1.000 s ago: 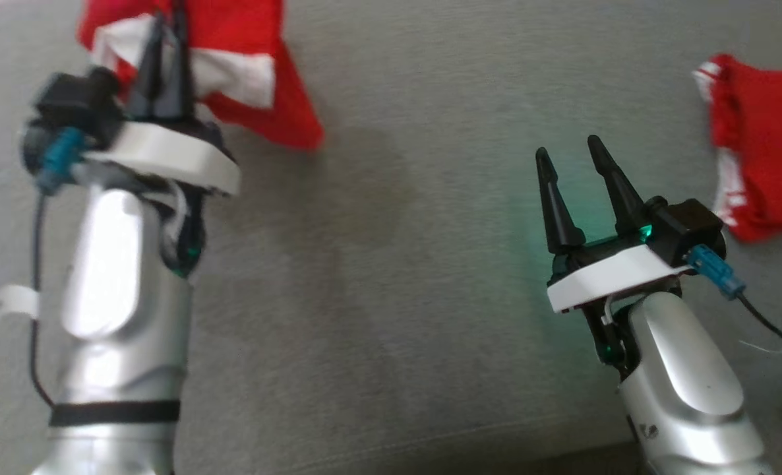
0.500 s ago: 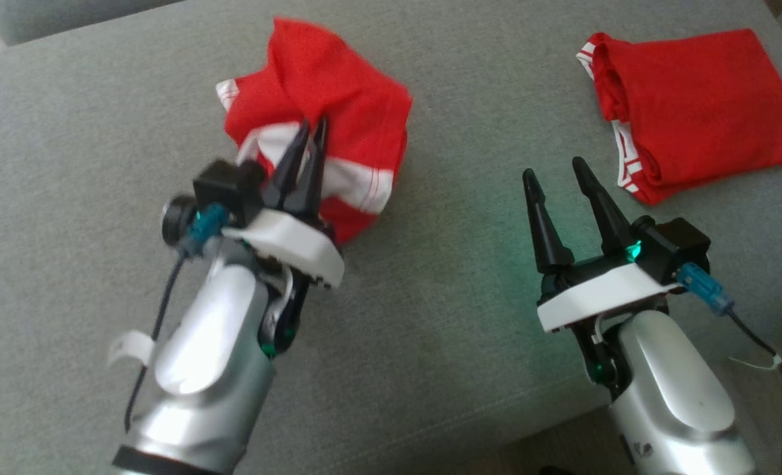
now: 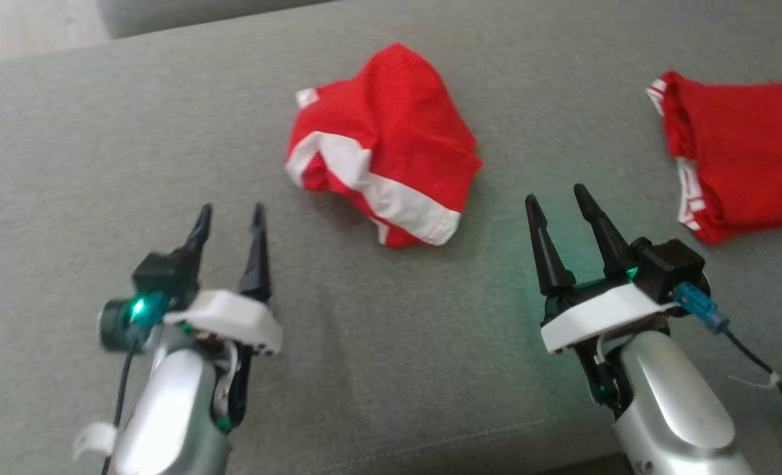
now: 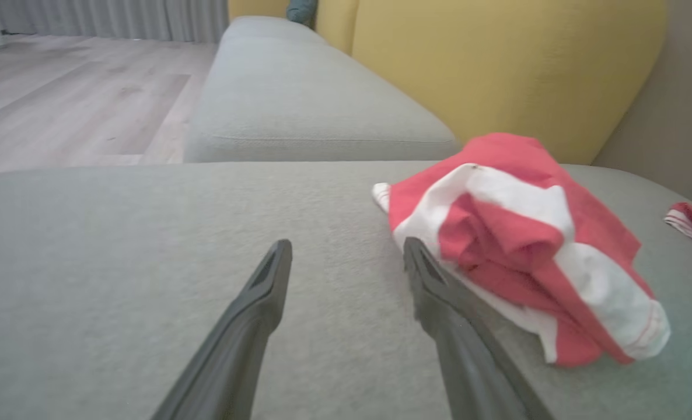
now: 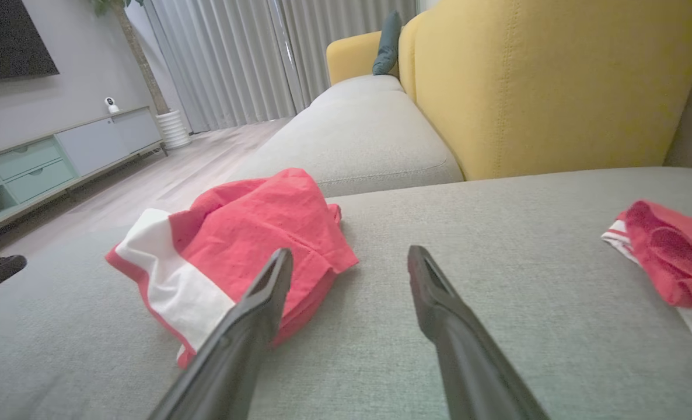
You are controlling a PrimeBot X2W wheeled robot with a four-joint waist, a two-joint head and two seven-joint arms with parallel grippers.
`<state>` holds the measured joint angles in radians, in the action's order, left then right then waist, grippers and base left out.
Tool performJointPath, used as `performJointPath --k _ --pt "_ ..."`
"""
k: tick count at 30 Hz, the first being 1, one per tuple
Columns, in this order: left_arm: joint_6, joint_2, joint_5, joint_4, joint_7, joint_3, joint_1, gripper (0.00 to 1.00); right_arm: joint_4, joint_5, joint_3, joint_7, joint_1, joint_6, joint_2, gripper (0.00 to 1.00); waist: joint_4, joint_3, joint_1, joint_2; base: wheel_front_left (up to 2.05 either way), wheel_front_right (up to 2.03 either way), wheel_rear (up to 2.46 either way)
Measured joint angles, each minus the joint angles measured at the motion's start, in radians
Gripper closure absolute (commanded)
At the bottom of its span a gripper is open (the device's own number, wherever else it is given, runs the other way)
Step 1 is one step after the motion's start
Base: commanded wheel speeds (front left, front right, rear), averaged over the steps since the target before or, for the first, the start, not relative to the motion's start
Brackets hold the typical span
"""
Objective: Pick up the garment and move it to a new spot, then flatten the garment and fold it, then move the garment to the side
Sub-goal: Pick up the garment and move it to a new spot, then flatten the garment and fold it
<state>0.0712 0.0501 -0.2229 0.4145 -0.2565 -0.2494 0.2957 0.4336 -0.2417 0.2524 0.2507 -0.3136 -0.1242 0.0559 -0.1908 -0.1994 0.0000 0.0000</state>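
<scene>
Grey sofa seat cushion forms the work surface, with a yellow backrest behind it in the left wrist view and pale wood floor beyond. Garment, red with a broad white band, lies in a crumpled heap at upper centre of the head view, resting on the cushion and touched by neither arm. Left gripper stands at lower left of that view, jaws apart and empty, clear of the cloth; in the left wrist view the heap sits just to the right of its right-hand finger, though whether finger and cloth touch there cannot be told. Right gripper stands at lower right, jaws likewise apart and empty, with the garment up and to the left of it. Second red garment, folded, lies at the right edge, well apart from the heap. Assessment: the piece lies free in mid-cushion, so the step in hand appears to be the flattening, not yet begun. Next move calls for each gripper to come in on its own side of the heap, find a single outer edge, the white band being the plainest mark, close on it and draw the cloth outward. Layers overlap heavily, so a pinch may well catch more than one ply and leave the bunching in place
</scene>
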Motion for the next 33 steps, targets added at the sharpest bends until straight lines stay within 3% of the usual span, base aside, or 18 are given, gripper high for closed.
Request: performJointPath --k 9,17,24,33 --pt "0.017 -0.001 0.065 -0.089 0.000 0.133 -0.176 0.00 0.031 0.005 -0.019 0.000 0.038 0.000 0.000 0.00 0.086 0.064 0.0000 0.0000 0.00 0.00 0.00" --pt "0.044 -0.003 0.094 -0.156 0.000 0.194 -0.318 0.00 0.061 -0.003 -0.036 0.000 0.105 0.000 0.000 0.00 0.110 0.144 0.0000 0.0000 0.00 0.00 0.00" --pt "0.043 -0.003 0.104 -0.163 0.000 0.196 -0.359 0.00 0.070 -0.003 -0.059 0.000 0.146 0.000 -0.001 0.00 0.121 0.169 0.0000 0.0000 0.00 0.00 0.00" --pt "0.045 -0.003 0.086 -0.171 0.000 0.148 -0.351 0.00 0.077 -0.003 -0.043 0.000 0.138 0.000 -0.001 0.00 0.163 0.126 0.0000 0.0000 0.00 0.00 0.00"
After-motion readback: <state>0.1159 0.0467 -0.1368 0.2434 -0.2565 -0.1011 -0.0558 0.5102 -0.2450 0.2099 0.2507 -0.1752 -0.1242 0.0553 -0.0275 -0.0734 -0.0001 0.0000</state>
